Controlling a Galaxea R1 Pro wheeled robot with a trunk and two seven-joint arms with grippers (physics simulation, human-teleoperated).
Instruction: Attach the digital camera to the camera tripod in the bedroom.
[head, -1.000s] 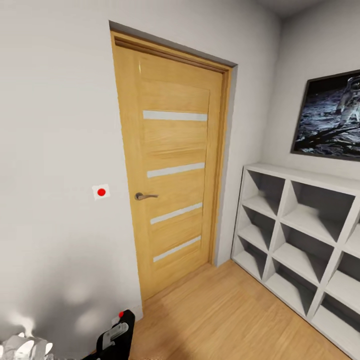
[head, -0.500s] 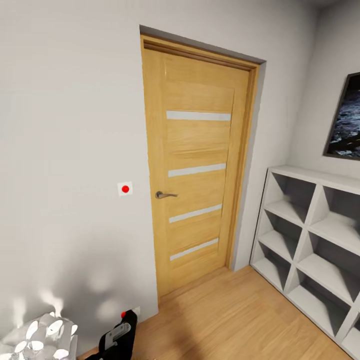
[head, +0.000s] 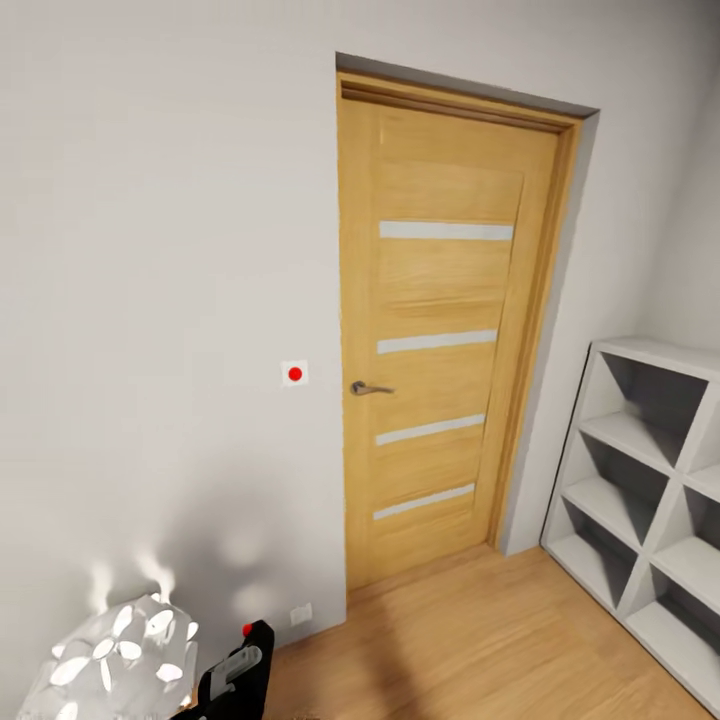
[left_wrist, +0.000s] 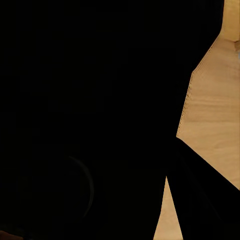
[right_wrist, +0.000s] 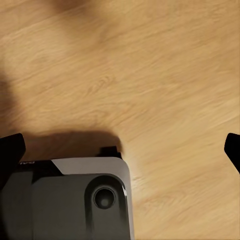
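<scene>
Black digital camera (head: 238, 672) low beside wooden door (head: 445, 330).

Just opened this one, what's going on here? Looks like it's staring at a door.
The robot faces a closed wooden door in a white wall, with white cube shelving to its right and a patterned lamp shade low on its left. The digital camera, red button up, sits at the head view's bottom edge, probably carried on the left side; the grip itself is hidden. The right gripper hangs over the wood floor, fingers apart, empty.
</scene>
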